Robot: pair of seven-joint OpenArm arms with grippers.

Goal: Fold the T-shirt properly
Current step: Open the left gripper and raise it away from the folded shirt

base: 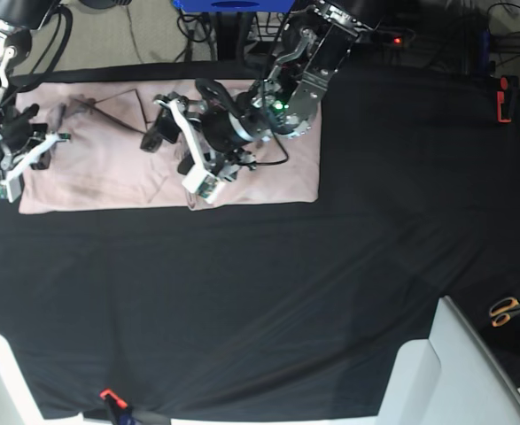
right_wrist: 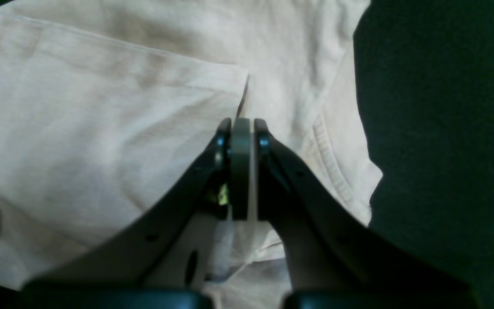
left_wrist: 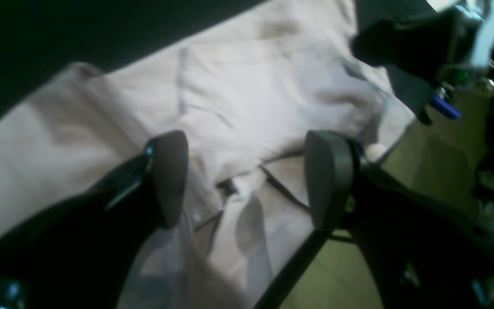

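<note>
The pale pink T-shirt (base: 109, 168) lies spread at the far left of the black table covering (base: 286, 292), partly folded, with one flap laid over its body (left_wrist: 251, 98). My left gripper (left_wrist: 249, 180) is open and hovers just above the shirt's middle (base: 156, 121), with nothing between the fingers. My right gripper (right_wrist: 242, 167) is shut and sits over the shirt's left end (base: 31, 131), beside the ribbed collar (right_wrist: 330, 161). I cannot tell whether any cloth is pinched in it.
Orange-handled scissors (base: 508, 310) and a white panel (base: 437, 372) are at the right front. A red clamp (base: 505, 97) is at the far right edge and an orange clip (base: 109, 396) at the front edge. Beyond the table's far edge are floor and cables (left_wrist: 440, 171).
</note>
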